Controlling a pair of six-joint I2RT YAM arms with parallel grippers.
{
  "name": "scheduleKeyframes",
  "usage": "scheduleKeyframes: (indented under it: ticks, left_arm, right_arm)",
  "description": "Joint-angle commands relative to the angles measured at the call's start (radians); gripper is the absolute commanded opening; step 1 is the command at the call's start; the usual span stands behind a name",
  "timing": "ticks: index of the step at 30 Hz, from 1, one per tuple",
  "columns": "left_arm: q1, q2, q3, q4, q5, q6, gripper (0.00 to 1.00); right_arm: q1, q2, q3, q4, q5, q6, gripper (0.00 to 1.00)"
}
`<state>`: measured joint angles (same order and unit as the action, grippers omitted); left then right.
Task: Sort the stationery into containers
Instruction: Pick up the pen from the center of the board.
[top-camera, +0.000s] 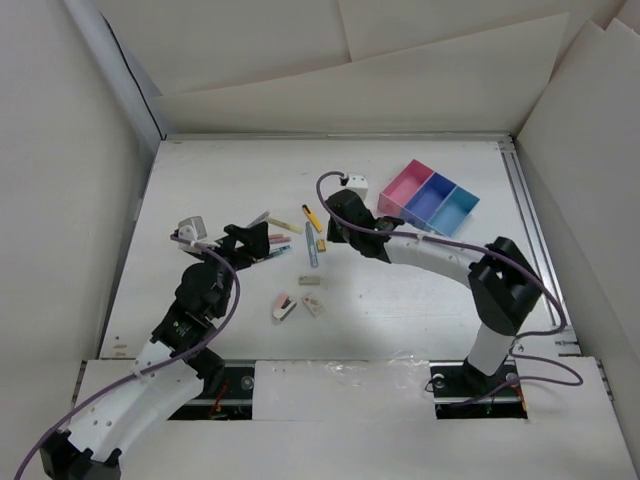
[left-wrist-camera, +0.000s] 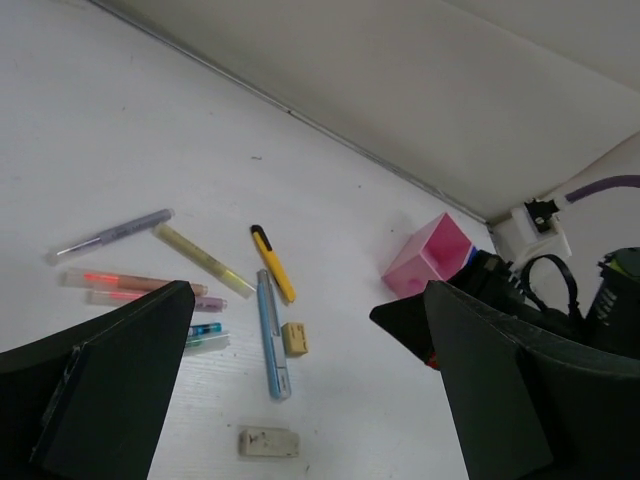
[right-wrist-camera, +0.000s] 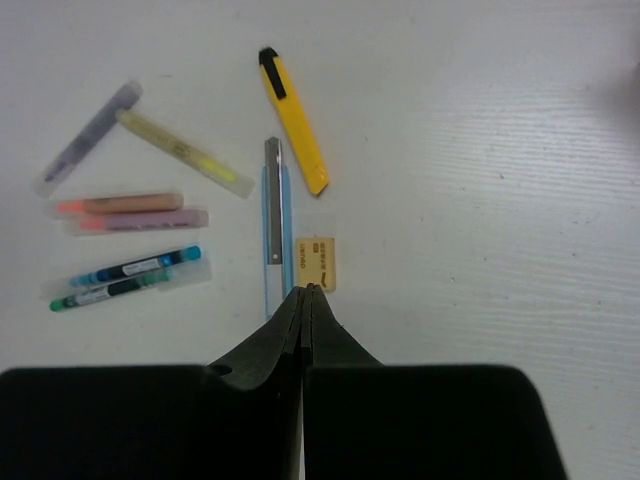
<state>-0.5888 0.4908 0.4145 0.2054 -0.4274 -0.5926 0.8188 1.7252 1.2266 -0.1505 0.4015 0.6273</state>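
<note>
The stationery lies in a loose group at the table's middle: a yellow-black cutter (top-camera: 312, 217), a grey-blue cutter (top-camera: 312, 250), a tan block (top-camera: 321, 244), a white eraser (top-camera: 309, 281) and several coloured pens (top-camera: 278, 238). The three joined containers, pink (top-camera: 404, 190), purple-blue (top-camera: 430, 200) and light blue (top-camera: 454, 212), stand at the back right. My right gripper (right-wrist-camera: 305, 290) is shut and empty, its tips just short of the tan block (right-wrist-camera: 316, 263) and beside the grey-blue cutter (right-wrist-camera: 275, 220). My left gripper (left-wrist-camera: 310, 330) is open and empty, above the pens' left side (top-camera: 250, 242).
Two more small erasers (top-camera: 284, 306) (top-camera: 313, 305) lie nearer the arms. The right arm's forearm (top-camera: 430, 250) crosses in front of the containers. White walls enclose the table; a rail (top-camera: 525, 200) runs along its right edge.
</note>
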Motion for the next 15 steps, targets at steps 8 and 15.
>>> scheduleKeyframes:
  ticks: [8,15]
  left_arm:
    - [0.0,0.095,0.037,0.042,-0.079,-0.007,0.28]
    - [0.021,0.077,0.003,-0.003,-0.165,-0.104,0.62]
  right_arm:
    - [0.072,0.194,0.206,-0.141,-0.013,0.026,0.35]
    - [0.105,0.238,0.175,-0.13,-0.038,0.066,0.52]
